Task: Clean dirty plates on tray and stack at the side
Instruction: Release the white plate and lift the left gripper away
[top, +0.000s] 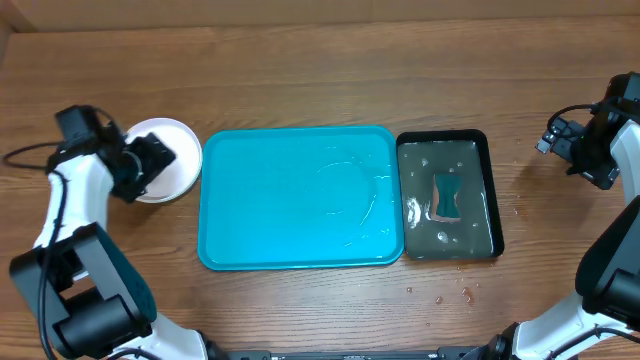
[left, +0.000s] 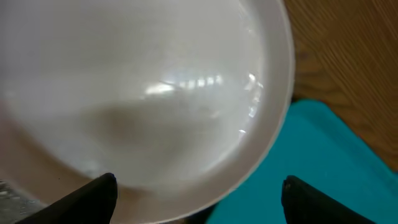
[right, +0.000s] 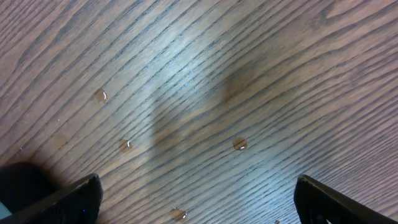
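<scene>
Near edge of worktop (top: 300, 90): a few water drops (top: 465, 293) on the bare wood, in front of the black tray (top: 494, 200).

Centre: tray (top: 215, 200), turquoise, lying flat, with no plate on it; thin wet streaks on its right half. The black tray sits just beside its right rim. It holds water, and a blue-green sponge (top: 447, 195) lies in the middle.

Left of the tray: white plate (top: 180, 135), on the worktop just beside the tray's far left corner and outside the rim. Its inside looks clean and glossy in the left wrist view. Cannot tell whether other plates lie beneath it.

Left claw (left: 205, 198): directly above the white plate, fingers (left: 93, 198) spread wide, gripping nothing.

Far right: right claw (right: 199, 199) over bare worktop, well apart from both trays, fingers spread wide and empty. Scattered drops on the wood below it.
</scene>
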